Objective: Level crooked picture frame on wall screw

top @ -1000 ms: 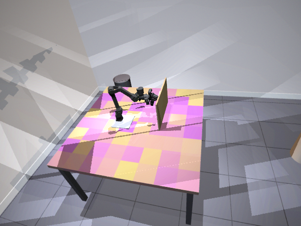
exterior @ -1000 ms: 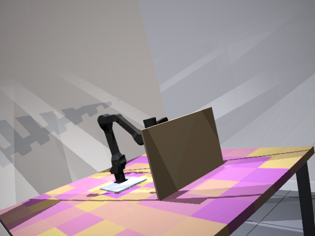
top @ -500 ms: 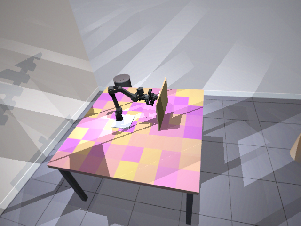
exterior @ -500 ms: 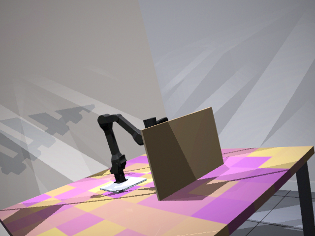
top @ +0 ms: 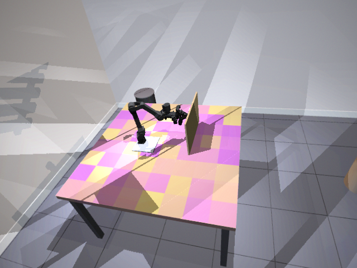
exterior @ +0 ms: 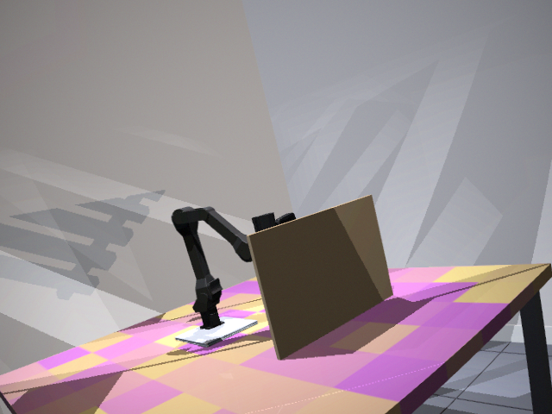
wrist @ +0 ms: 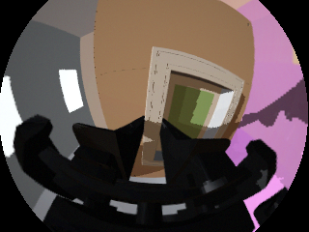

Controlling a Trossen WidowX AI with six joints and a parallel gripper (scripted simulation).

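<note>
The picture frame has a pale wooden border around a green, brown and white picture. It shows only in the wrist view, in front of the brown upright panel. Its top bar slopes down to the right in that slanted view; how far it is off level I cannot tell. My gripper is shut on the frame's left bar, low down in the wrist view. In the exterior view the panel hides the fingers. The screw and the notched strip are hidden.
The panel stands upright on the patchwork-coloured table, its bare back toward the exterior camera. The arm's white base plate lies on the table. A dark round bin stands behind the table.
</note>
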